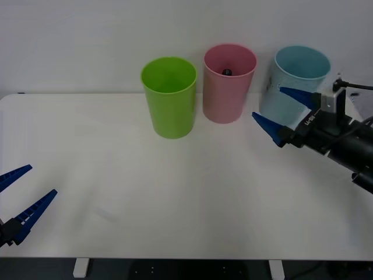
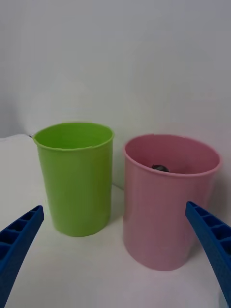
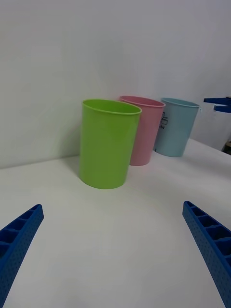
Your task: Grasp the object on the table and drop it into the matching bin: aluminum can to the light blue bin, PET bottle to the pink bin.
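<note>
1. Pink plastic marks the matching bin: the pink bin (image 1: 229, 84) stands on the white table (image 1: 175, 192) between the lime green bin (image 1: 169, 96) and the light blue bin (image 1: 297, 81), and a small dark cap-like shape shows just inside its rim, which I judge to be the PET bottle (image 1: 227, 72); the right wrist view shows the same dark shape low inside the bin.
2. The drop itself looks done, as nothing else lies loose on the tabletop.
3. The right gripper (image 1: 280, 108) hangs in front of the light blue bin, just beside the pink one; its blue ribbed fingers are spread wide and hold nothing.
4. The left gripper (image 1: 23, 189) sits parked high at the near left edge of the table, fingers likewise apart and empty.
5. What seems left is only drawing the right arm back from the bins to rest.
</note>
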